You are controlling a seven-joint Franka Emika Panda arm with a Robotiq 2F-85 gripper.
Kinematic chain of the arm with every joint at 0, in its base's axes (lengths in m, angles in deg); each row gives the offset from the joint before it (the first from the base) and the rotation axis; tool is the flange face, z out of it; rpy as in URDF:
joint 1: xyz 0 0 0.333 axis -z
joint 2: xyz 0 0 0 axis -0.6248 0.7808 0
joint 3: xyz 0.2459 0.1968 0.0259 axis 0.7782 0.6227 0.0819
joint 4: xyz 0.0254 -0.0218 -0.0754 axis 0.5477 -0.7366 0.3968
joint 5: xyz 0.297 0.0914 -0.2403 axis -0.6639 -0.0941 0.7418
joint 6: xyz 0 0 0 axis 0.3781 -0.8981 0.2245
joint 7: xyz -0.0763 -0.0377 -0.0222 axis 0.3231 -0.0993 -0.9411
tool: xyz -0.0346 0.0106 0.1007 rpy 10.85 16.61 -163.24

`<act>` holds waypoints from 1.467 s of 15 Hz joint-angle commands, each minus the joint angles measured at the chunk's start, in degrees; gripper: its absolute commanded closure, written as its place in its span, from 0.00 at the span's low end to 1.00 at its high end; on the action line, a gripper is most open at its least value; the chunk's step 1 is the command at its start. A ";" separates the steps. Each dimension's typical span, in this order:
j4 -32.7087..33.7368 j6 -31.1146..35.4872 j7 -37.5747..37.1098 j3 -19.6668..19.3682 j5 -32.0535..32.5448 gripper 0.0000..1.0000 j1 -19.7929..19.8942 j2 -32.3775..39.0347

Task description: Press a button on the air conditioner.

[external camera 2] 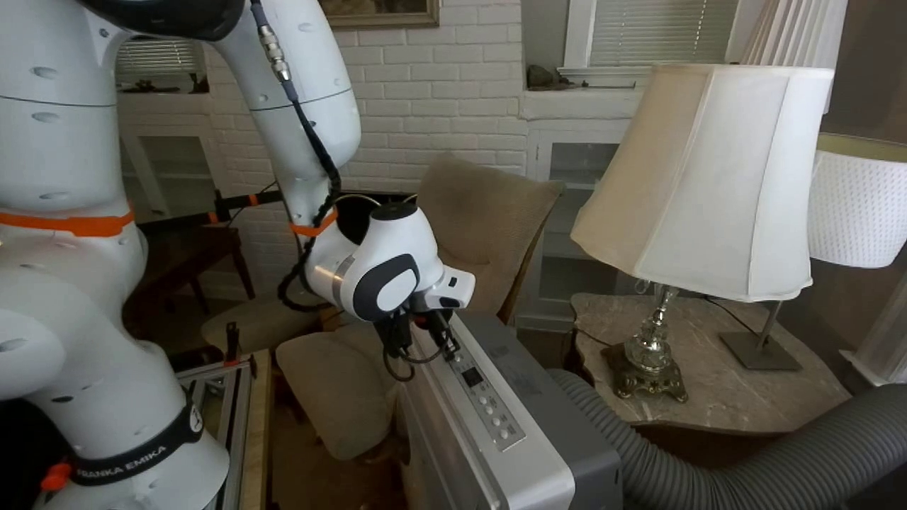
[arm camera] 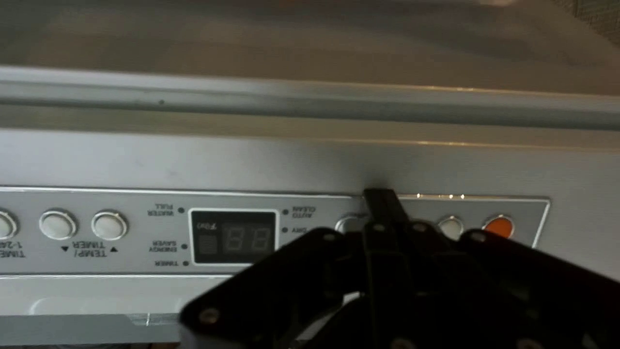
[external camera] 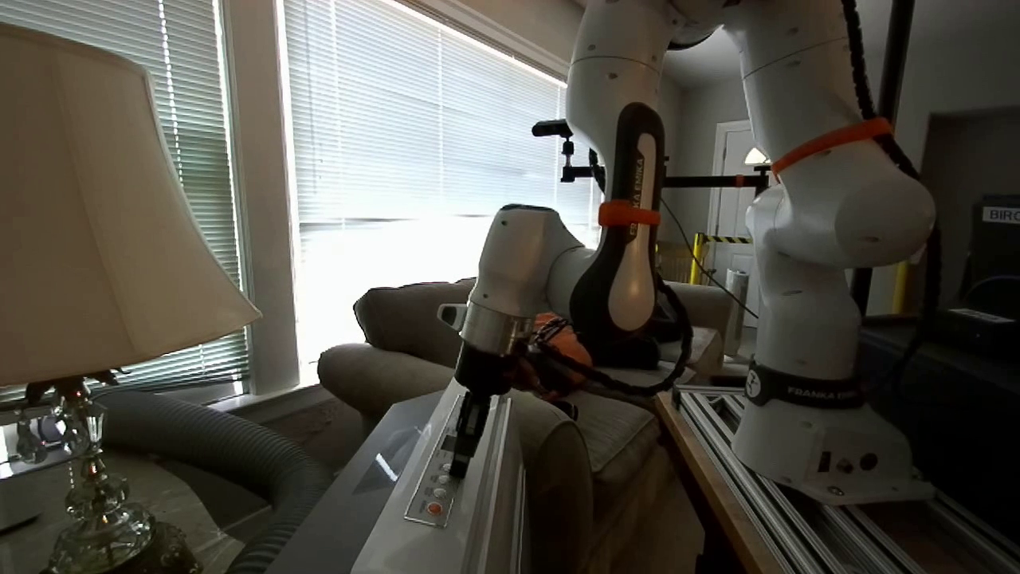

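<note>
The air conditioner is a long white-silver unit with a control strip on top, in both exterior views [external camera: 486,510] [external camera 2: 528,474] and across the wrist view [arm camera: 290,165]. My gripper [arm camera: 380,191] is shut and empty, fingertips together, over the strip between the dark display [arm camera: 235,237] and the orange button [arm camera: 499,226]. A silver button [arm camera: 348,223] left of the fingers is partly covered; another silver button [arm camera: 451,227] lies right of them. The gripper also points down at the strip in both exterior views [external camera: 460,469] [external camera 2: 451,353]. I cannot tell whether the tips touch it.
A sofa [external camera: 446,375] stands beyond the unit. A lamp [external camera: 103,207] stands on a marble-topped table [external camera 2: 708,397] beside it. A thick grey hose [external camera 2: 680,467] runs from the unit's back. More silver buttons [arm camera: 57,224] lie at the strip's other end.
</note>
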 commanded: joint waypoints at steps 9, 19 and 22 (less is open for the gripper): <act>-4.35 -6.00 -2.40 22.33 -2.77 0.60 19.16 -9.42; 0.33 -21.71 3.73 9.86 -24.40 0.00 6.27 -21.50; 0.19 -17.20 2.17 13.14 -20.51 0.00 9.91 -18.78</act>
